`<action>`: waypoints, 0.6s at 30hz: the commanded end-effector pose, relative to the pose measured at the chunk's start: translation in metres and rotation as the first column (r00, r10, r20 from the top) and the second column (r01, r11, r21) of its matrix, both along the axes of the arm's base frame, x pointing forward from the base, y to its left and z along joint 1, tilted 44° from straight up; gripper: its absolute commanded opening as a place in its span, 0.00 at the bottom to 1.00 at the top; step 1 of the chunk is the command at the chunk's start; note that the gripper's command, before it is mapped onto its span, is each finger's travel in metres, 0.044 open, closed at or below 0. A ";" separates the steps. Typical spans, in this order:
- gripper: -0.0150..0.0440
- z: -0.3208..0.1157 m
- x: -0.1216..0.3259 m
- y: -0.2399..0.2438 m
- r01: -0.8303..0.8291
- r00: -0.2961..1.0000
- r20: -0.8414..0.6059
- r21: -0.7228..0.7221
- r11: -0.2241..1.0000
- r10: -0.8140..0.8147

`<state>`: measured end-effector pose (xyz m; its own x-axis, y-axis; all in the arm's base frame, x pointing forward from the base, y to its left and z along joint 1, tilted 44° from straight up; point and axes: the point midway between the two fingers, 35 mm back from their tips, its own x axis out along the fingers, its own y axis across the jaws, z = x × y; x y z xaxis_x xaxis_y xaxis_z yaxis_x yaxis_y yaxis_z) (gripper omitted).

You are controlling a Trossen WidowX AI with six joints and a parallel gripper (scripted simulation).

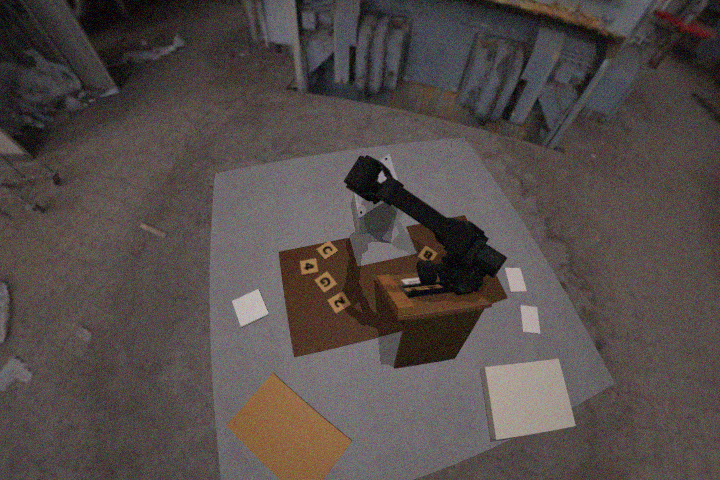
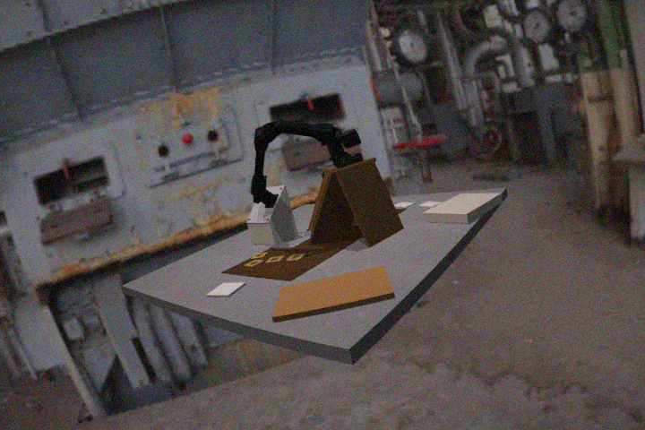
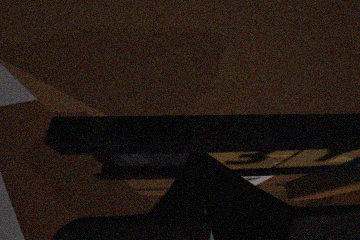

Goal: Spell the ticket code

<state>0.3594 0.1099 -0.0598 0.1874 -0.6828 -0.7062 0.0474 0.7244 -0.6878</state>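
Gray counter (image 1: 242,215) (image 2: 196,288) bears brown mat (image 1: 304,333) (image 2: 278,273), upright wooden board (image 1: 440,333) (image 2: 369,202) and pale arm stand (image 1: 358,226) (image 2: 262,233). Orange slab (image 1: 290,430) (image 2: 333,294) and cream block (image 1: 528,396) (image 2: 460,208) lie flat, well apart; three white cards rest beside mat.

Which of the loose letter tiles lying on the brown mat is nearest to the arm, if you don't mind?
The B tile, alone beside the board's far side.
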 end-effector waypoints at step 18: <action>0.25 0.008 0.002 -0.004 -0.006 1.000 0.006 0.001 1.000 0.006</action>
